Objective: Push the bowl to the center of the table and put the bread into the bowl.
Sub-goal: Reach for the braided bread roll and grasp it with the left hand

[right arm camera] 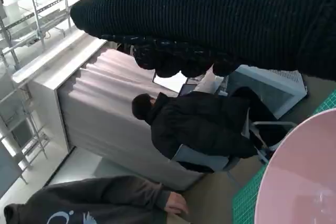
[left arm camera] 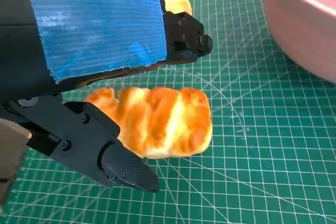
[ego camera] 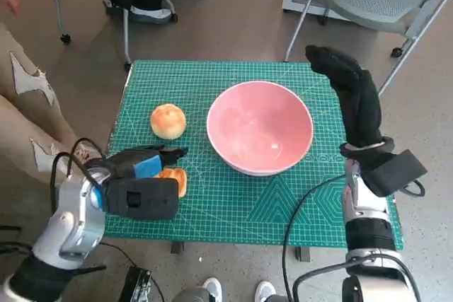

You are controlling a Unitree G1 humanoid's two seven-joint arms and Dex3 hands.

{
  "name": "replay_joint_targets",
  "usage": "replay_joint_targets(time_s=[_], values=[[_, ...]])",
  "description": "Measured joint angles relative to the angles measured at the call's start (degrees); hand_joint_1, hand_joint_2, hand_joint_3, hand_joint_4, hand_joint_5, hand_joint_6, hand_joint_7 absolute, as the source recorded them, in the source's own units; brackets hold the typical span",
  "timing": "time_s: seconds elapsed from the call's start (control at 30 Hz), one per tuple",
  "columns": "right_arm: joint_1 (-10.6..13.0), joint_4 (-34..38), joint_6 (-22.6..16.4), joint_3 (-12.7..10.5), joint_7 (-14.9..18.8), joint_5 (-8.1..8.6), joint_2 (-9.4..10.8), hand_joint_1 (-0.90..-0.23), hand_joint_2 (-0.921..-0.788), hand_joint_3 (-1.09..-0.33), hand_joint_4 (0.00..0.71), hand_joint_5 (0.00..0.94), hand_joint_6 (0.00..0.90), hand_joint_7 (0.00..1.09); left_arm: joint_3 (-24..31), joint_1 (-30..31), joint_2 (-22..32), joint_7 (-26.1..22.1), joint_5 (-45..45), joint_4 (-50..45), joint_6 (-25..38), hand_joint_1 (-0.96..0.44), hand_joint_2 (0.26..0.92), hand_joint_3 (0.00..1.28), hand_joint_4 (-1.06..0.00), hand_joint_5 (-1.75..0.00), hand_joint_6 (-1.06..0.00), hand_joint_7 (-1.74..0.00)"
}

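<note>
Blue-taped left robot hand (left arm camera: 100,72) sits open around the bread (left arm camera: 157,121), so I'd squeeze gently before lifting toward the bowl (ego camera: 260,126).

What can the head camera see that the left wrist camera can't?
Only the head view shows the whole pink bowl, the gloved right hand raised beside the bowl, the table's edges, chairs and the floor. Only the left wrist view shows the striped bread loaf up close, lying on the green mat between the left hand's fingers, which do not yet clearly grip it. Both show the left hand, the mat, the round bun and the bowl.
</note>
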Motion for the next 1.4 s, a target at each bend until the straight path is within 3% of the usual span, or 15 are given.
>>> replay_joint_targets(time_s=[0.8, 1.0, 1.07, 1.1, 1.13, 1.2, 1.23, 1.27, 1.3, 1.37, 1.4], values=[[0.05, -0.07, -0.10, -0.60, 1.31, 0.53, 0.03, -0.671, -0.921, -0.860, 0.175, 0.000, 0.030, 0.40, -3.29, -3.23, -2.24, 1.03, 3.62, 8.80, -0.40, -0.28, 0.712, 0.00, -0.14, -0.01, -0.23, -0.01], [0.05, -0.08, -0.09, -0.67, 1.35, 0.97, 0.03, -0.672, -0.921, -0.859, 0.175, 0.000, 0.026, 0.41, -4.41, -3.60, -2.74, 2.30, 5.71, 10.17, -0.25, -0.23, 0.715, 0.00, -0.22, -0.04, -0.28, -0.03], [0.05, -0.08, -0.08, -0.67, 1.40, 1.00, 0.03, -0.672, -0.921, -0.859, 0.175, 0.000, 0.025, 0.41, -4.60, -3.61, -3.09, 2.74, 6.21, 10.47, -0.13, -0.17, 0.721, 0.01, -0.31, -0.07, -0.31, -0.04], [0.05, -0.10, -0.07, -0.67, 1.46, 1.02, 0.03, -0.672, -0.921, -0.859, 0.175, 0.000, 0.024, 0.41, -4.67, -3.61, -3.26, 3.00, 6.60, 10.57, -0.05, -0.11, 0.730, 0.01, -0.43, -0.14, -0.35, -0.06], [0.05, -0.12, -0.06, -0.67, 1.52, 1.04, 0.03, -0.672, -0.921, -0.859, 0.175, 0.000, 0.023, 0.41, -4.72, -3.61, -3.41, 3.28, 6.98, 10.64, 0.03, -0.07, 0.738, 0.01, -0.49, -0.23, -0.38, -0.06], [0.05, -0.23, -0.04, -0.67, 1.64, 1.12, 0.04, -0.672, -0.921, -0.859, 0.175, 0.000, 0.022, 0.41, -4.75, -3.60, -3.67, 4.13, 7.78, 10.82, 0.15, 0.15, 0.827, 0.03, -0.59, -0.70, -0.47, -0.16], [0.05, -0.29, -0.04, -0.66, 1.70, 1.19, 0.04, -0.672, -0.921, -0.859, 0.175, 0.000, 0.022, 0.41, -4.76, -3.60, -3.76, 4.73, 8.05, 10.97, 0.15, 0.12, 0.839, 0.05, -0.61, -0.83, -0.51, -0.32], [0.05, -0.37, -0.02, -0.66, 1.76, 1.33, 0.05, -0.672, -0.921, -0.859, 0.175, 0.000, 0.021, 0.41, -4.76, -3.55, -3.81, 5.76, 8.35, 11.17, 0.07, 0.08, 0.779, 0.26, -0.59, -1.10, -0.52, -0.64], [0.05, -0.46, 0.01, -0.66, 1.80, 1.41, 0.06, -0.672, -0.921, -0.860, 0.175, 0.000, 0.020, 0.42, -4.75, -3.44, -3.85, 6.93, 8.87, 11.47, -0.13, 0.05, 0.679, 0.49, -0.59, -1.29, -0.54, -0.86], [0.06, -0.65, 0.03, -0.66, 1.83, 1.48, 0.08, -0.672, -0.921, -0.860, 0.175, 0.000, 0.019, 0.42, -4.71, -3.00, -3.85, 9.51, 9.79, 11.80, -0.71, 0.03, 0.593, 0.70, -0.57, -1.48, -0.56, -1.05], [0.06, -0.73, 0.03, -0.66, 1.83, 1.54, 0.07, -0.672, -0.921, -0.860, 0.175, 0.000, 0.018, 0.42, -4.70, -2.74, -3.86, 10.95, 10.13, 11.90, -1.19, 0.02, 0.638, 0.67, -0.53, -1.55, -0.54, -1.12]])
